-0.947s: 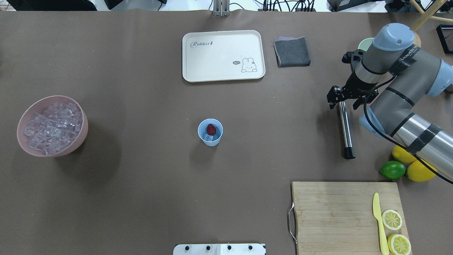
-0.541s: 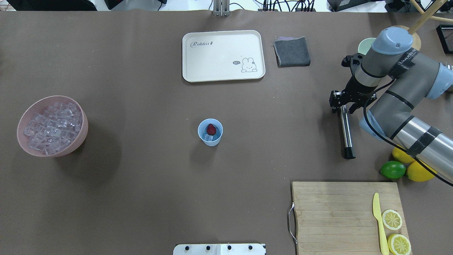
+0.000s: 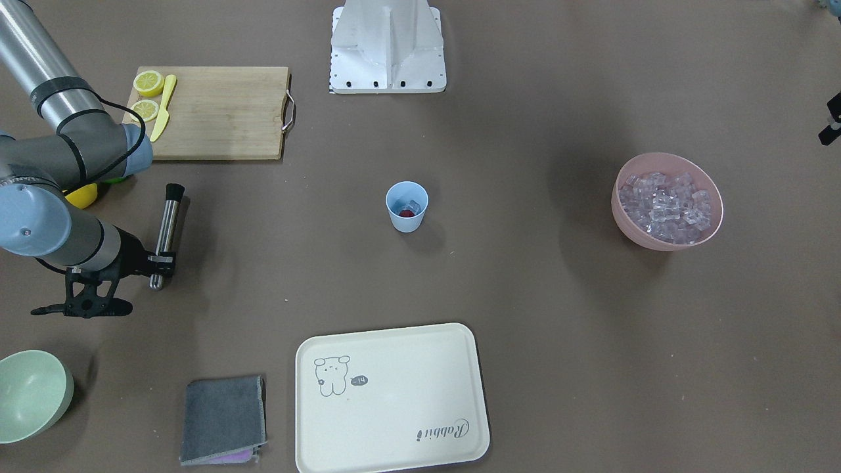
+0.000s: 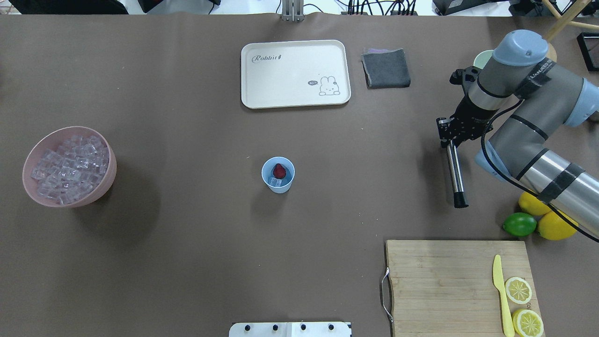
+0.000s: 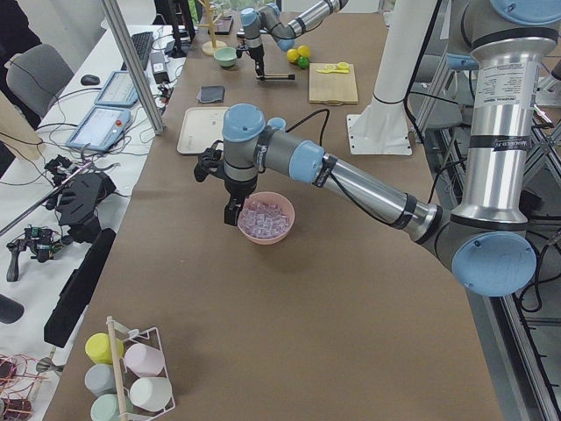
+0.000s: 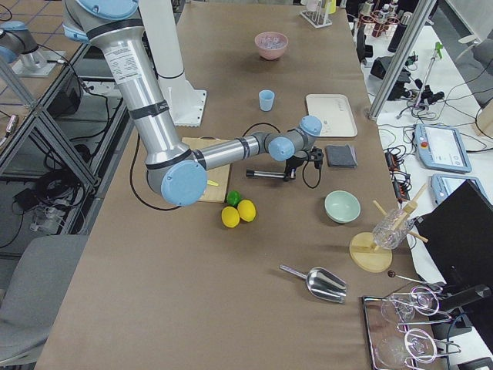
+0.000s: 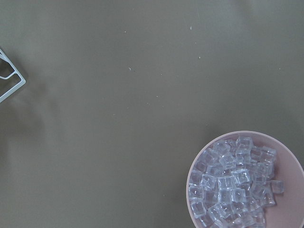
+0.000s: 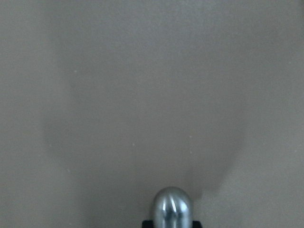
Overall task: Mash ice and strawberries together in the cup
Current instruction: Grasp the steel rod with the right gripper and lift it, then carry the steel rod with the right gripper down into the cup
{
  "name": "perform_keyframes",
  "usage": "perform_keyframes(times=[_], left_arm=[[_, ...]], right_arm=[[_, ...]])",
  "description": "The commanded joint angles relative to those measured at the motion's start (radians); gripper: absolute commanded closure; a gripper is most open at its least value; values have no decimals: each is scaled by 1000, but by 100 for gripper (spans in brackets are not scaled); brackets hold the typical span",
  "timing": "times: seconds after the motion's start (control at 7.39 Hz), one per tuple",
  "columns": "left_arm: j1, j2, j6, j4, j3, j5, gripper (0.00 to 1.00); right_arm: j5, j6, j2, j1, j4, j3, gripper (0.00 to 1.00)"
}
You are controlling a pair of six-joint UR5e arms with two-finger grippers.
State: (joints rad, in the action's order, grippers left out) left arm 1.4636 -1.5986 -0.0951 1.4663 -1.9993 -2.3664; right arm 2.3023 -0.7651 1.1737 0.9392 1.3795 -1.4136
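steel muddler [image 4: 455, 173] gripped, mashing not yet begun
the cup [image 4: 278, 175] holds the strawberry [image 4: 279, 170] and ice [image 4: 277, 183], both apparently whole. well to the cup's right, the right tool [image 4: 449, 138] is clamped on one end of the steel muddler; whether the left tool [image 5: 231, 213] is open cannot be told.

Glossy metal muddler [image 4: 455, 173], plastic cup [image 3: 406, 222], wooden board [image 4: 440, 281]
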Motion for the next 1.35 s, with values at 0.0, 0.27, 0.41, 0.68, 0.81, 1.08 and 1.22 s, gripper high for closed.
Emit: perform_keyframes(times=[0.0, 0.27, 0.41, 0.68, 0.81, 1.08, 1.22], left_arm=[[-2, -9, -3, 0, 2, -1, 3], [-2, -15, -3, 2, 5, -2, 3], [-2, -15, 6, 5, 13, -2, 3], [-2, -8, 8, 3, 17, -1, 3], [-2, -9, 8, 5, 25, -1, 3], [-2, -6, 15, 11, 55, 2, 3], [0, -3, 113, 8, 83, 10, 3]], right_arm=[[29, -2, -2, 41, 4, -94, 100], [-10, -16, -19, 41, -3, -213, 100], [-56, -55, -44, 27, -2, -263, 100], [-172, -164, -97, -43, -2, -394, 100], [-286, -189, -115, -112, -2, -460, 100], [-505, -274, -207, -277, -3, -502, 100], [-665, -286, -253, -380, -25, -496, 100]])
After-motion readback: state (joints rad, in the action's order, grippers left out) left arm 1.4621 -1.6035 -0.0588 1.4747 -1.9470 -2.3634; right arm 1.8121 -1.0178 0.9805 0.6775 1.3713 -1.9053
